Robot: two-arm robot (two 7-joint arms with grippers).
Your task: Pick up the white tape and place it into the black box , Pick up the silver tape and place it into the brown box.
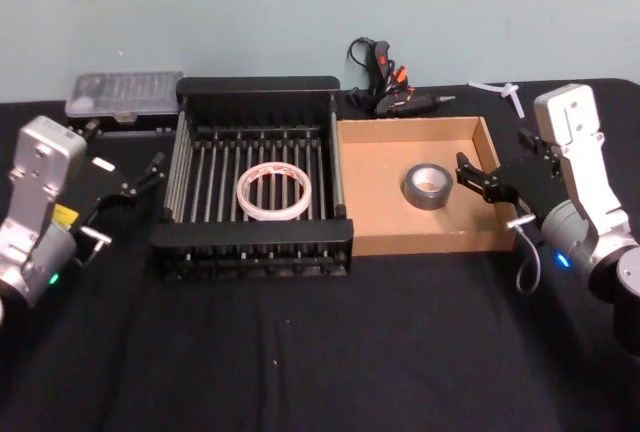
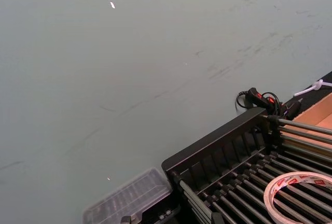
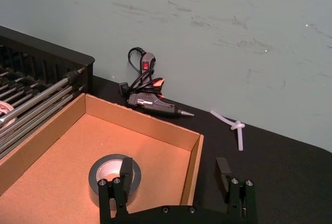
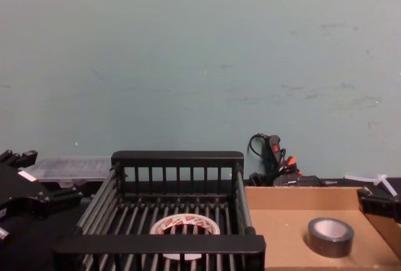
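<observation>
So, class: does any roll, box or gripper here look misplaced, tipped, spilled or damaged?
Nothing stands out. The wide white tape ring with red marks lies flat in the black slatted crate; the small grey-silver tape roll lies flat in the shallow brown cardboard tray. The right gripper is open at the tray's edge.

Black tabletop w/ teal wall behind. Clear plastic case lies at far left by wall. Black glue gun w/ coiled cord rests at far edge, centre-right; white glue sticks, crossed, lie near it.
</observation>
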